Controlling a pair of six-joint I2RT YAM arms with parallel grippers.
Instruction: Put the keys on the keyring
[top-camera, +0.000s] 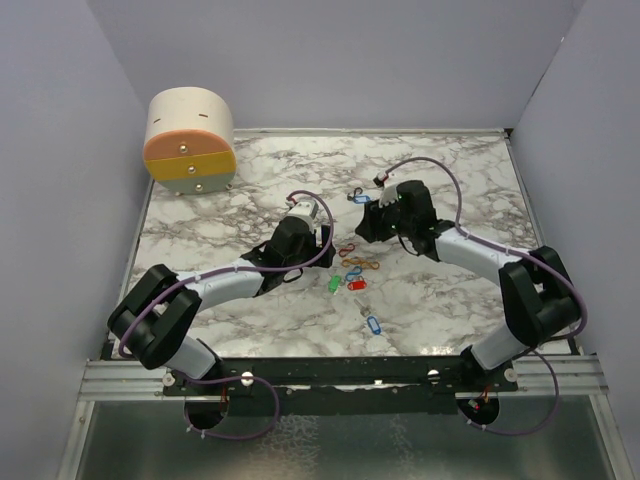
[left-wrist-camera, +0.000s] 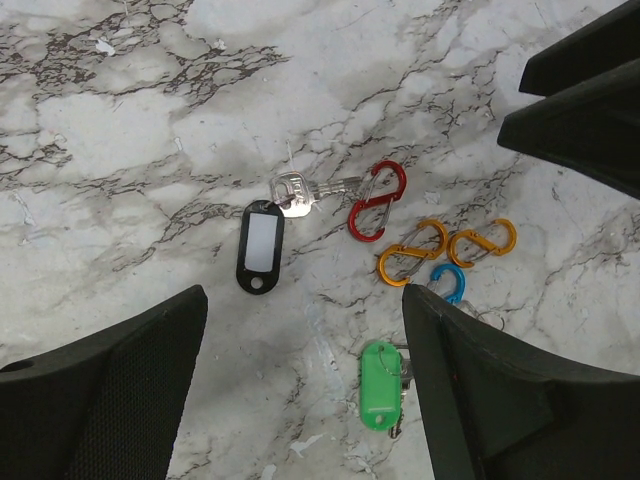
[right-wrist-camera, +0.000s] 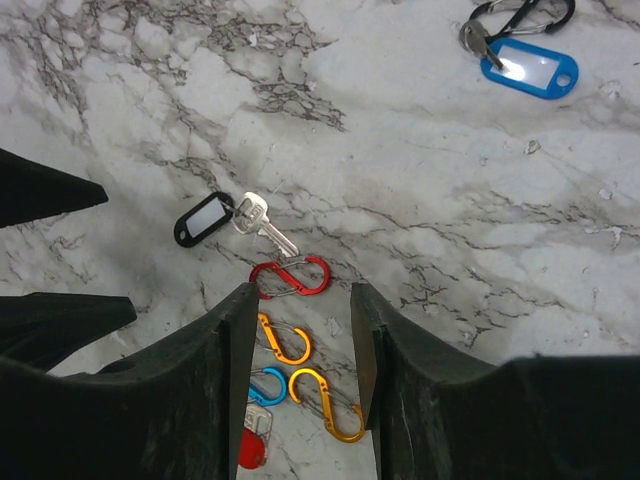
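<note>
Marble tabletop (top-camera: 250, 200) within grey walls (top-camera: 60, 150); keys (left-wrist-camera: 262, 245) and S-clips (left-wrist-camera: 378, 200) clustered centrally, well apart from every edge. Left gripper (left-wrist-camera: 303, 300) and right gripper (right-wrist-camera: 302, 292) hover above, both released.

- The clip cluster (top-camera: 360, 265) lies mid-surface (top-camera: 460, 190).
- The far key (top-camera: 360, 197) lies behind it, apart.
- The third key (top-camera: 334, 284) and fourth key (top-camera: 356, 284) lie just before it, side by side.
- The near key (top-camera: 373, 325) lies farther before it.
- The round box (top-camera: 190, 140) stands well behind it, leftward.
</note>
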